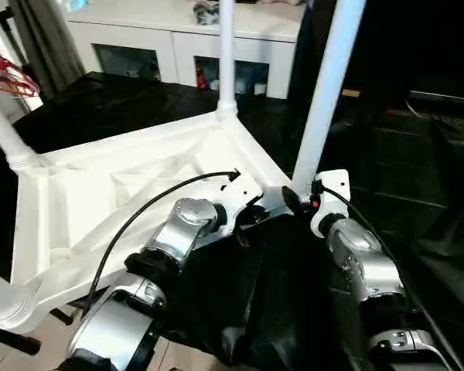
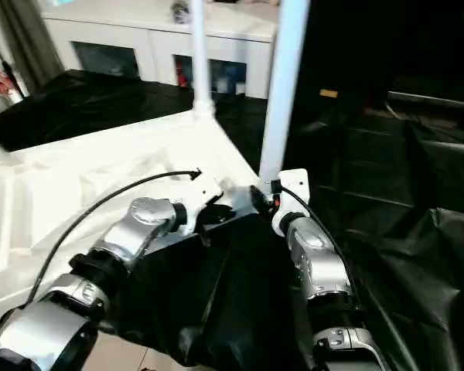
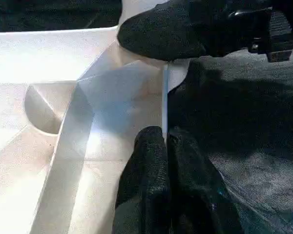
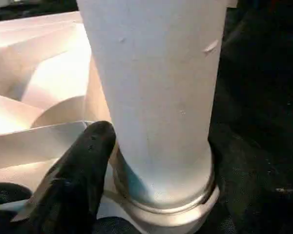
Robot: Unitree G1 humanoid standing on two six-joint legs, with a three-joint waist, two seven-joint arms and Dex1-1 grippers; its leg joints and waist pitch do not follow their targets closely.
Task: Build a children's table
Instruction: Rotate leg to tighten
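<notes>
All four legs stand in the upturned children's table [image 1: 139, 193]; left gripper [image 3: 165, 146] fingers pinch its rim, right gripper [image 4: 151, 161] fingers spread around the near-corner leg [image 1: 325, 93]; flipping upright remains.

The tops of the two upright legs [image 1: 325, 93] run off the upper edge of my head view. My left forearm [image 1: 182, 232] covers the near rim of the table top [image 1: 100, 193]. My second right finger sits hidden behind the leg base [image 4: 161, 190]. The cabinet's [image 1: 178, 46] contents are too blurred to tell.
</notes>
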